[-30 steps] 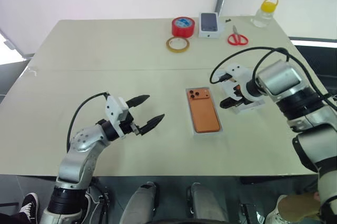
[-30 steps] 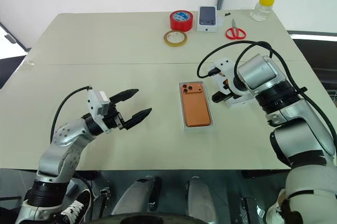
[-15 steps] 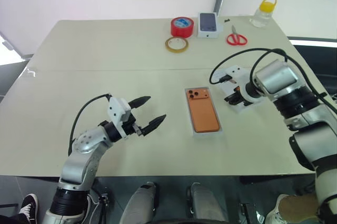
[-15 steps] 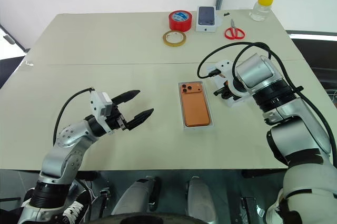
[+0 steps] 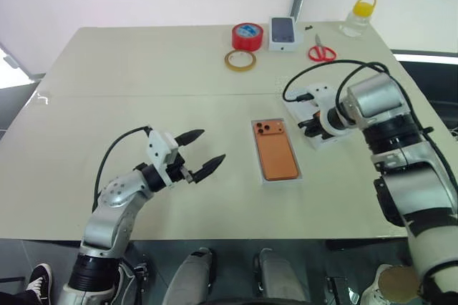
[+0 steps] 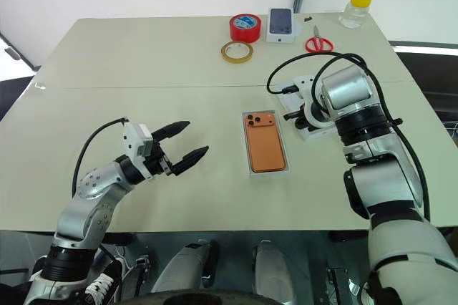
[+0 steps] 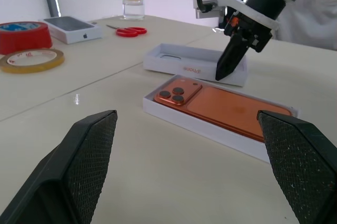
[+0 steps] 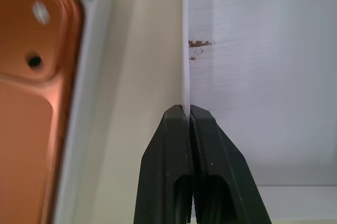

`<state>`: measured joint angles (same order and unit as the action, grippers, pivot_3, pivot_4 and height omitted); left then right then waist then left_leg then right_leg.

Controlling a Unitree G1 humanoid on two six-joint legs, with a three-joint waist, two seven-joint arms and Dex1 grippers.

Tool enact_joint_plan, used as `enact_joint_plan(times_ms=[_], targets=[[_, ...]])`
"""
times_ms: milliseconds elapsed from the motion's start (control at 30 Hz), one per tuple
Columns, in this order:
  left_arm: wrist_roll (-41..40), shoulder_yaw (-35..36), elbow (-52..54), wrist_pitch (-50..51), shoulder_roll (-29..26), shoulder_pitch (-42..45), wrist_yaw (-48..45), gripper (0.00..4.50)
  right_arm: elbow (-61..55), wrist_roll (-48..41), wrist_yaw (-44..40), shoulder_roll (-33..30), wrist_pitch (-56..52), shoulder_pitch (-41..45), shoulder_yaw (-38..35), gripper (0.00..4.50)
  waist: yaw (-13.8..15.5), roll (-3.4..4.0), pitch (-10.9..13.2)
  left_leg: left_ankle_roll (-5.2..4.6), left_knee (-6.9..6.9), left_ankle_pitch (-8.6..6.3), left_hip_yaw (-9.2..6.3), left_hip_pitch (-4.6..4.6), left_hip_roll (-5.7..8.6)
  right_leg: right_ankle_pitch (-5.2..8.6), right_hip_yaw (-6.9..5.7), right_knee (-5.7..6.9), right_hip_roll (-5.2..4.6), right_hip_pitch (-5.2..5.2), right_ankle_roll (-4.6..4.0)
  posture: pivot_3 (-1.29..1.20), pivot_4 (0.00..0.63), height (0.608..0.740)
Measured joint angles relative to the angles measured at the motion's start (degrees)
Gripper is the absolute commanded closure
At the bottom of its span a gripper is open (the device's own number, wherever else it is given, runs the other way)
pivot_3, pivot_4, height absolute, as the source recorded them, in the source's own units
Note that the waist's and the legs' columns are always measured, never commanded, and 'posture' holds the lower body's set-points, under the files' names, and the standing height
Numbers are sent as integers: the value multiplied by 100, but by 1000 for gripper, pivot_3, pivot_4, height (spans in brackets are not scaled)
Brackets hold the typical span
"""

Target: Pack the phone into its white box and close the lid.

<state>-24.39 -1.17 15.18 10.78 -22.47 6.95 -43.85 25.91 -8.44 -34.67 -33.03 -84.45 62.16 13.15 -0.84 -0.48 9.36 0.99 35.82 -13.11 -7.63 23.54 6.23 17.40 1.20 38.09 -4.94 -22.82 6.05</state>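
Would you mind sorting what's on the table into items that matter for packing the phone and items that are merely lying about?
Part of the job:
- phone, lying in the white box
- lid, its wall pinched by the right gripper

Just lying about:
- red tape roll
- clear tape roll
- phone carton
- scissors
- yellow-capped bottle

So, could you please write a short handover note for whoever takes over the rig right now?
Right gripper: fingers shut on the near wall of the lid, which lies open side up on the table beside the white box.
Left gripper: open, holding nothing, above the table left of the box.
Done: the phone lies in the white box, orange back up.
Left: lift the lid, turn it over, fit it on the box.
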Motion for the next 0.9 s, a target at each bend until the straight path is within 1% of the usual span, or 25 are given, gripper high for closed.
enact_joint_plan(times_ms=[133,167,267,367,433,533,633,667,733,900], targets=[[-5,17,-129,6,-31,135,-70,0,-150,-194,287,332,354,-46,-940,4444,5,1,1,4,-11,3,0,0,-1,0,1,2,2,-8,0,0,150,740],[-5,22,-157,11,-54,162,-82,0,-264,-248,284,351,460,-84,-1026,4444,5,2,1,4,-12,3,0,1,0,0,1,2,1,-8,0,0,150,740],[-7,53,-236,17,-82,308,-113,0,-1117,-626,177,564,993,-497,-1570,4444,10,2,1,4,-17,3,-1,1,-1,0,1,1,2,-9,0,0,150,740],[-10,87,-364,16,-99,421,-124,0,-2137,-1083,36,801,1265,-1047,-1921,4444,8,2,1,4,-17,3,0,1,-1,0,2,1,1,-8,1,0,150,740],[-26,147,-474,25,-114,505,-152,0,-2740,-1496,162,1278,1018,-1285,-2526,4444,-3,2,1,5,-16,4,-1,1,-2,0,4,6,3,-11,1,0,150,740],[-145,256,-606,89,-100,739,-146,0,-3466,-2129,400,2089,86,-1400,-3551,4444,4,2,1,12,-16,8,-7,0,-8,-6,4,10,13,-14,-9,0,150,740],[-366,440,-617,207,-101,906,-119,0,-3969,-2733,656,2659,-571,-1647,-4107,4444,1,2,1,12,-18,8,-7,0,-8,-6,5,9,13,-15,-9,0,150,740],[-401,498,-617,242,-119,955,-119,0,-4029,-3010,792,2806,-682,-1753,-4235,4444,-3,3,1,12,-20,8,-6,0,-8,-6,6,9,13,-17,-9,0,150,740],[-502,554,-616,295,-188,979,-144,0,-4044,-3842,1165,2992,-763,-2081,-4324,4444,-13,4,0,13,-24,9,-6,0,-8,-6,8,9,12,-19,-9,0,150,740],[-611,672,-601,408,-379,903,-249,0,-3869,-5916,2324,2711,-767,-3101,-3822,4444,-22,4,1,13,-25,10,-4,0,-8,-6,10,9,10,-18,-9,0,150,740]])
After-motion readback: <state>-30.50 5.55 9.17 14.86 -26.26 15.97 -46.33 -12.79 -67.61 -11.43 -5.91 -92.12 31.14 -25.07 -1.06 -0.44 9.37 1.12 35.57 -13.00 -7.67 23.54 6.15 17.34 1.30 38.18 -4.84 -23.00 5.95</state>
